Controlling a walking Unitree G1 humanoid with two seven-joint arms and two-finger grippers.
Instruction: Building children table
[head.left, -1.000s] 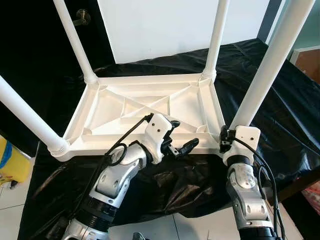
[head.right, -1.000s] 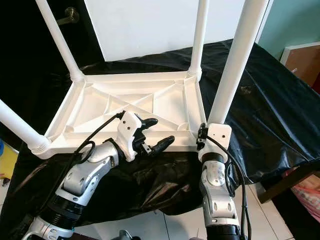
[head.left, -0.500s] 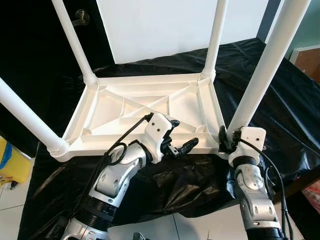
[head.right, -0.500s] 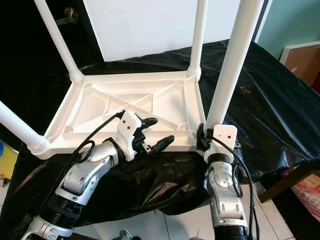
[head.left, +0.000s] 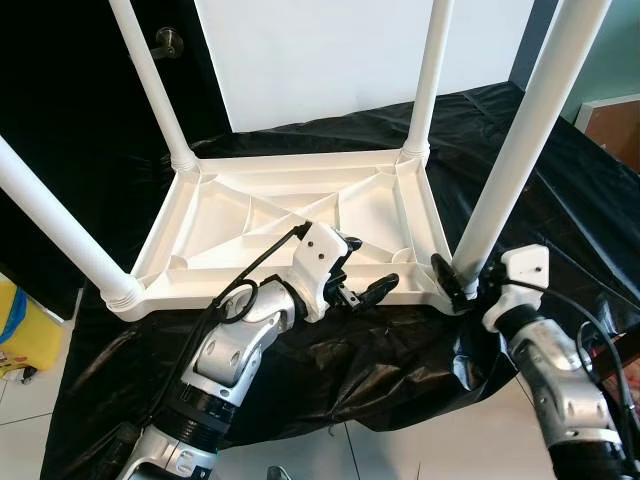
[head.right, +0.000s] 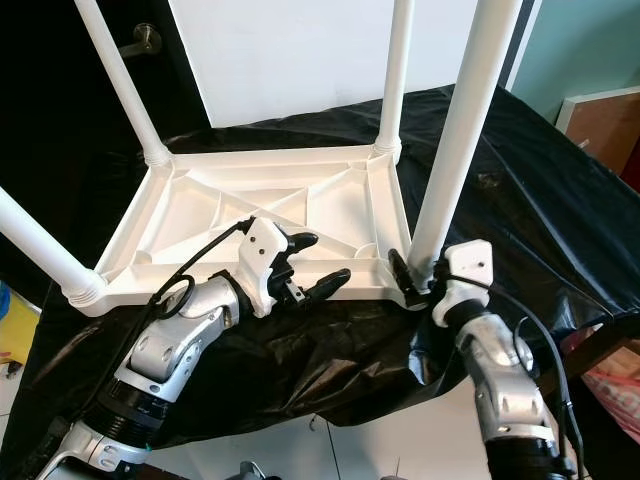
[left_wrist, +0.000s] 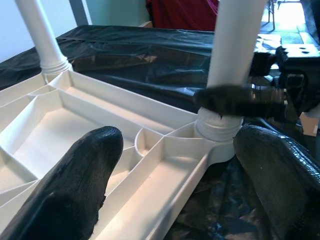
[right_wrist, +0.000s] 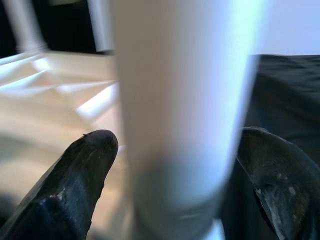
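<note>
A white plastic children's table (head.left: 250, 215) lies upside down on a black sheet, its legs pointing up. My right gripper (head.left: 460, 282) is open around the base of the near right leg (head.left: 510, 160); in the right wrist view its fingers (right_wrist: 85, 175) sit on either side of the leg (right_wrist: 180, 100), not closed on it. One of those fingers (left_wrist: 235, 97) reaches across the leg just above the socket. My left gripper (head.left: 372, 265) hovers open over the table's near rim, holding nothing, with ribbed underside (left_wrist: 150, 165) between its fingers.
The other legs stand at near left (head.left: 60, 230), far left (head.left: 155, 90) and far right (head.left: 430, 80). The black sheet (head.left: 400, 350) hangs over the front edge. A yellow object (head.left: 20, 330) sits on the floor at left, a brown box (head.left: 615, 120) at right.
My right arm has swung out to the right, and its wrist has turned around the base of the near right leg. The left arm has kept still.
</note>
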